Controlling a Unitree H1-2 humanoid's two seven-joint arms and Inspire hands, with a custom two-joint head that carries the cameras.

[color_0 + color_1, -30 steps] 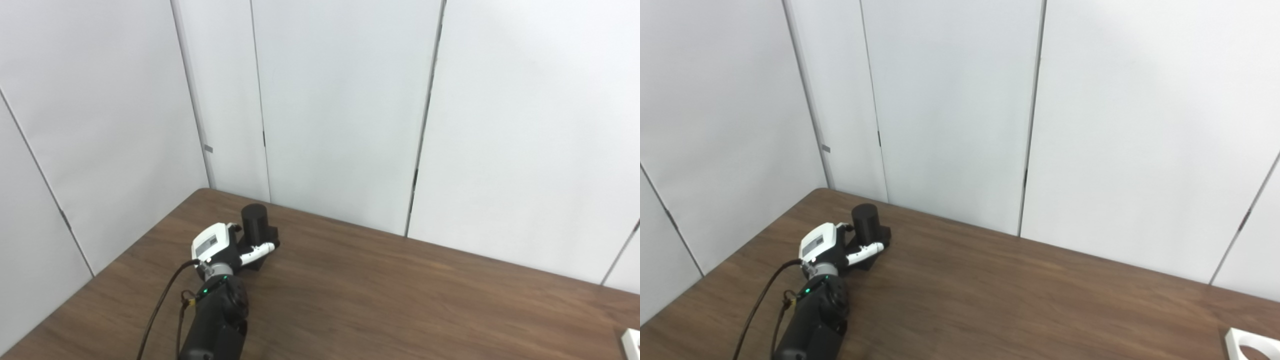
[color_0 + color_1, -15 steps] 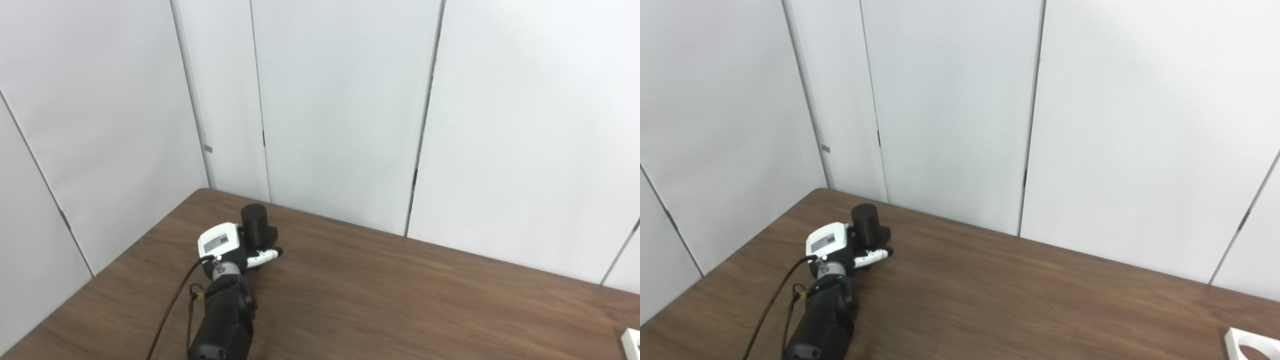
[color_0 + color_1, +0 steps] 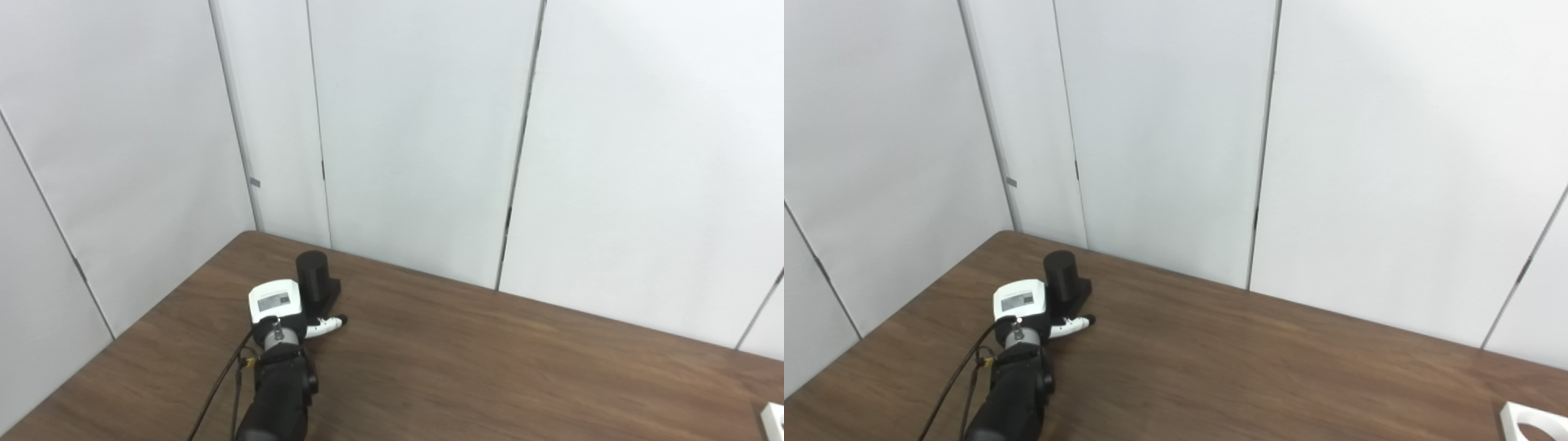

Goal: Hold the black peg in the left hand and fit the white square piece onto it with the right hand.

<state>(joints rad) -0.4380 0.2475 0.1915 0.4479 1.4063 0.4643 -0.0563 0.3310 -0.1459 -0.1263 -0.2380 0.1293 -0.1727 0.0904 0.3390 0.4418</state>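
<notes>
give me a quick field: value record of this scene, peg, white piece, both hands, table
black peg: upright on its square base, far left of the table
white square piece: flat at the table's near right edge, round hole, partly cut off
left hand: at the peg's near side; grip unclear
right hand: not in view
table: dark brown wood

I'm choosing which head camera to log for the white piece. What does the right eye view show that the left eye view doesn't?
Only the right eye view shows the white square piece with its round hole. Only the left eye view shows a bare sliver of it at the bottom right edge, plus more wall on the left. Both show the left hand against the upright black peg on the table; the right hand appears in neither.
</notes>
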